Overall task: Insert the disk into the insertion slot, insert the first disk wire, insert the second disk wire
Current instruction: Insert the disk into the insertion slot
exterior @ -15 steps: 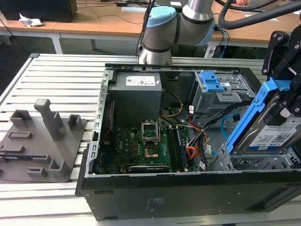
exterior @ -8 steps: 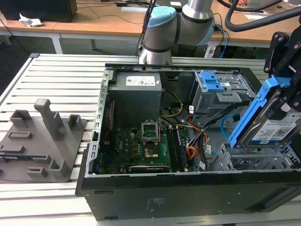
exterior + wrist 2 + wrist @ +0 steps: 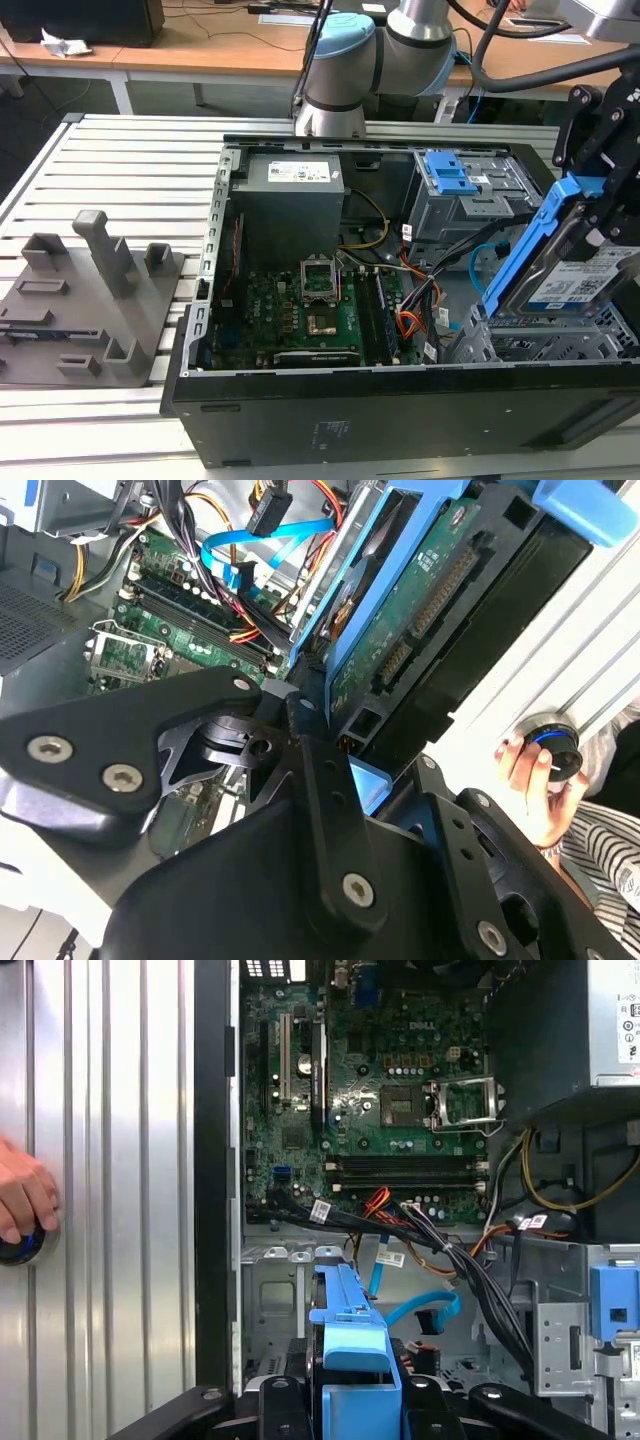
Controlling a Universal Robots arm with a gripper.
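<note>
A table (image 3: 120, 150) of ribbed silver-grey metal slats carried everything. A black case (image 3: 400, 415) lay on its side on the slats, open face up, and took up the middle of the table and the exterior view's right. Just beside it, on the exterior view's left, sat a flat grey fixture (image 3: 90, 300) with upright posts and low blocks on its plate. In the first wrist view a round knob (image 3: 20, 1245), black with a blue ring, sat on the slats near the case's black wall, and a hand (image 3: 25, 1195) lay over it. In the second wrist view fingers (image 3: 515, 765) curled around that knob.
</note>
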